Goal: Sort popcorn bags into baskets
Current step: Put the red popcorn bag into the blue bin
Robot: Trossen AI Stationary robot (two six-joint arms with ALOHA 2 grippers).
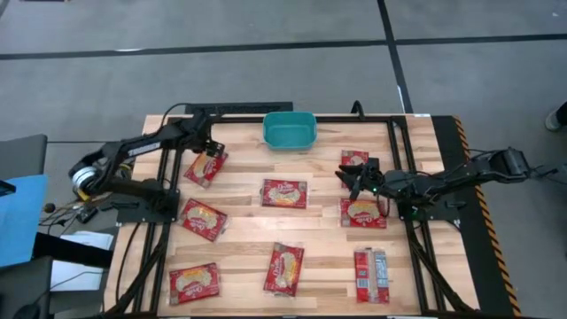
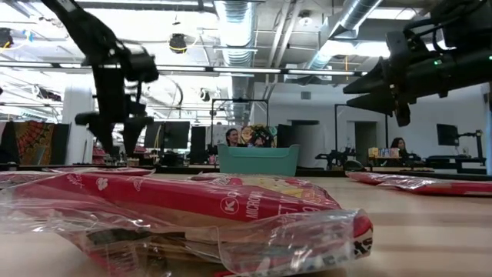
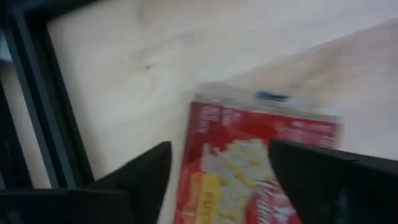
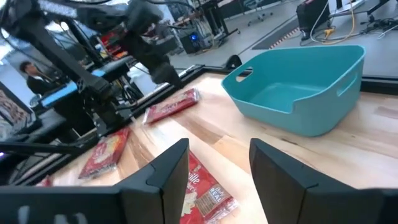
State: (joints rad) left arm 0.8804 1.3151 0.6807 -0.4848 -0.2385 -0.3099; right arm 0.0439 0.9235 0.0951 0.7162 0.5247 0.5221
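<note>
Both grippers open over popcorn bags (image 1: 284, 192); basket (image 1: 290, 130) empty

The high camera looks straight down on the whole surface (image 1: 319, 199); the low one sits at its near edge, facing level toward the teal basket (image 2: 258, 160) at twelve o'clock. The left wrist camera hangs close over one popcorn bag (image 3: 249, 162), while the right wrist camera shares the basket (image 4: 298, 87) with both.

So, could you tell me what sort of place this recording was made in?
Most likely an open-plan robotics lab or workshop. Exposed ceiling ducts run overhead, desks with monitors and seated people fill the background, and the wooden table sits inside a dark frame carrying two arms.
</note>
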